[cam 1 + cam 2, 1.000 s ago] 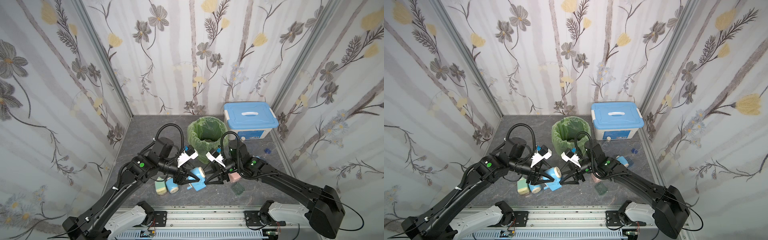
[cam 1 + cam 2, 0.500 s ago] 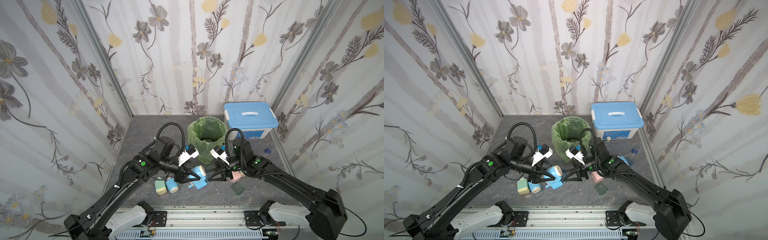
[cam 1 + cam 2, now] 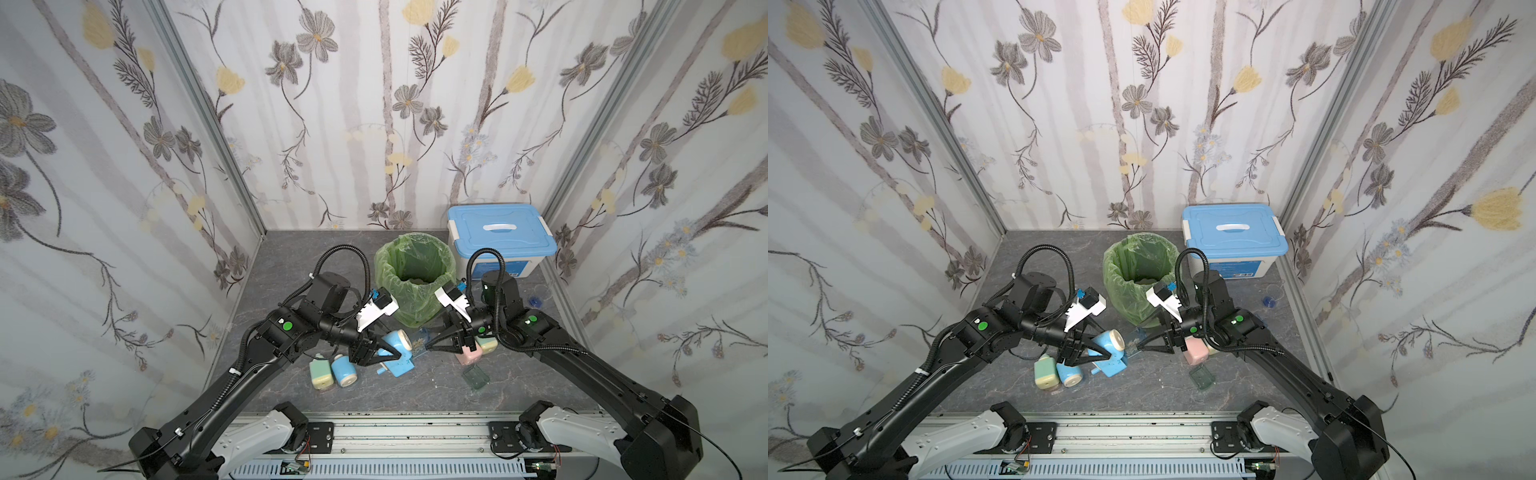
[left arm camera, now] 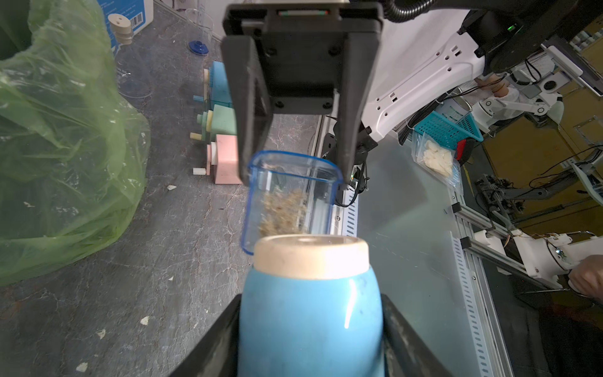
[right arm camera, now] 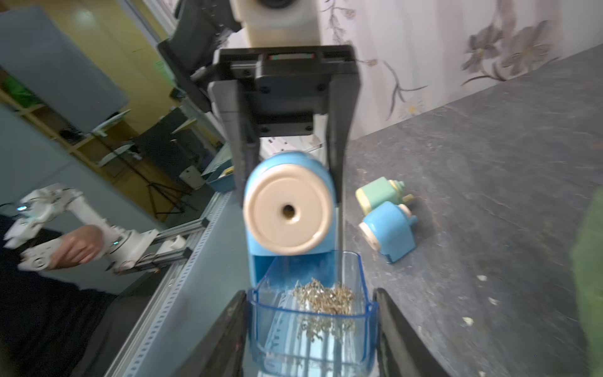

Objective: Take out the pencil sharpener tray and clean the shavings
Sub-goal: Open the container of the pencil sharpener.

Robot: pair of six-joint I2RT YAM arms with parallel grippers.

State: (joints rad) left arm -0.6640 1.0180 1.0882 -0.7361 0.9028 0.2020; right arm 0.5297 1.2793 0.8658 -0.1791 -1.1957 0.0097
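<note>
A blue pencil sharpener (image 3: 397, 347) (image 3: 1109, 345) with a cream front hangs tilted just above the table, and my left gripper (image 3: 388, 355) (image 4: 310, 303) is shut on its body (image 4: 310, 326). My right gripper (image 3: 432, 343) (image 5: 310, 293) is shut on the clear blue tray (image 5: 313, 329) (image 4: 290, 199). The tray is fully drawn out, its far end clear of the sharpener's (image 5: 290, 209) slot. Brownish shavings (image 5: 326, 297) (image 4: 284, 209) lie heaped inside the tray.
A green-lined bin (image 3: 413, 270) stands just behind both grippers, with a blue-lidded box (image 3: 500, 232) to its right. Green (image 3: 320, 374) and blue (image 3: 345, 372) sharpeners lie front left. A pink sharpener (image 3: 469, 355) and a loose clear tray (image 3: 476, 376) lie under the right arm. Flecks (image 4: 143, 320) dot the table.
My right gripper has shut on the tray and drawn it rightward out of the sharpener. The left gripper keeps hold of the sharpener, slightly higher.
</note>
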